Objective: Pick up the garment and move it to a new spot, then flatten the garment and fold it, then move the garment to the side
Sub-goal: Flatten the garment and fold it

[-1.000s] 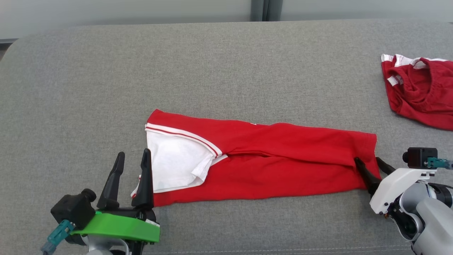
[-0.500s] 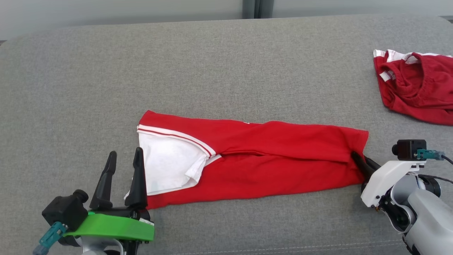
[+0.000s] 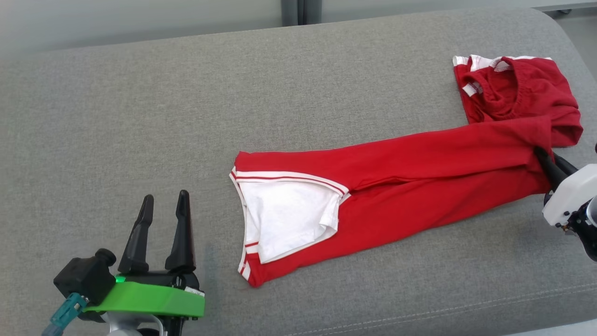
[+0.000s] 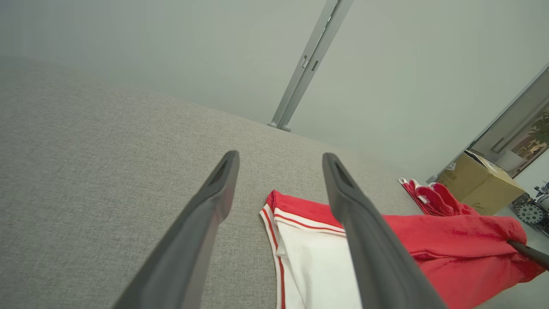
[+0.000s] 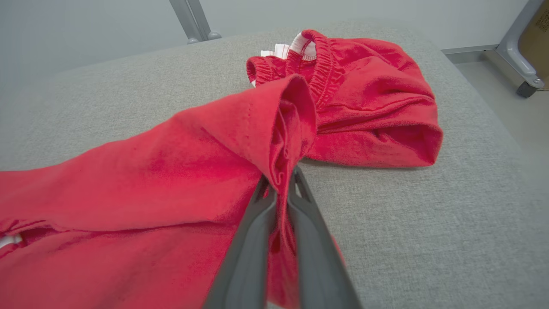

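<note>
**On the bench: right gripper clamped on red shirt, left gripper free**

Shirt is folded lengthwise into a long strip. It runs diagonally across the grey fabric bench, from near centre up toward the right. White section with red-striped trim faces up at the shirt's left end. Right gripper is pinched tight on the shirt's right hem. Right wrist view shows that hem bunched and raised off the bench between the fingers. In head view that end overlaps the near edge of the crumpled red shorts at far right. Left gripper is spread wide, holding nothing. It sits near the shirt's left end, clear of the cloth.
</note>
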